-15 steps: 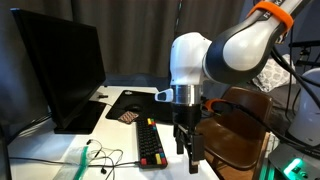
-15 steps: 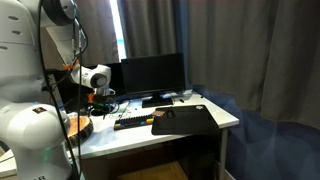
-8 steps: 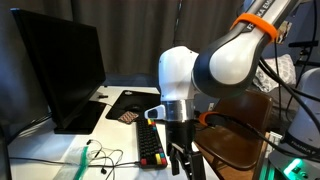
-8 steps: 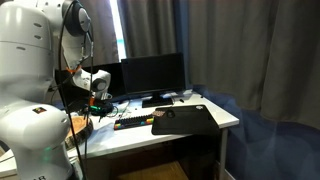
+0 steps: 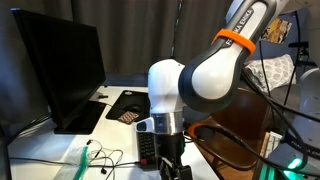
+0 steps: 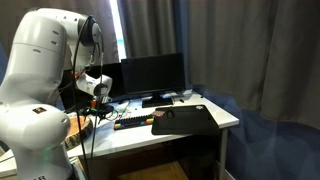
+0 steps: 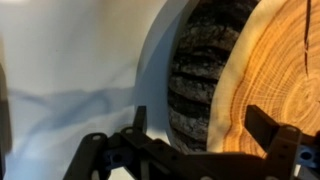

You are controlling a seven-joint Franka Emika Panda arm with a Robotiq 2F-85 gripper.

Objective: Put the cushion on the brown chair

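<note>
In the wrist view the cushion fills the right side: dark bark-like rim [image 7: 203, 60] and tan ringed face [image 7: 285, 70]. It rests on a white, shadowed surface [image 7: 80, 70]. My gripper [image 7: 203, 128] is open, one finger left of the rim and one over the face, close to the cushion. In an exterior view the gripper [image 5: 172, 170] hangs at the bottom edge, in front of the desk. The brown chair [image 5: 240, 135] shows right of the arm, partly hidden by it. In an exterior view a sliver of the cushion [image 6: 74, 124] shows beside the arm.
A desk holds a black monitor [image 5: 60, 70], a keyboard [image 5: 146, 146], loose cables [image 5: 100, 158] and a dark mat [image 6: 185, 120]. Dark curtains hang behind. My arm's bulk [image 6: 45, 90] blocks much of both exterior views.
My arm has swung lower and toward the keyboard side of the desk, taking the gripper down to the picture's bottom edge. The gripper stays open.
</note>
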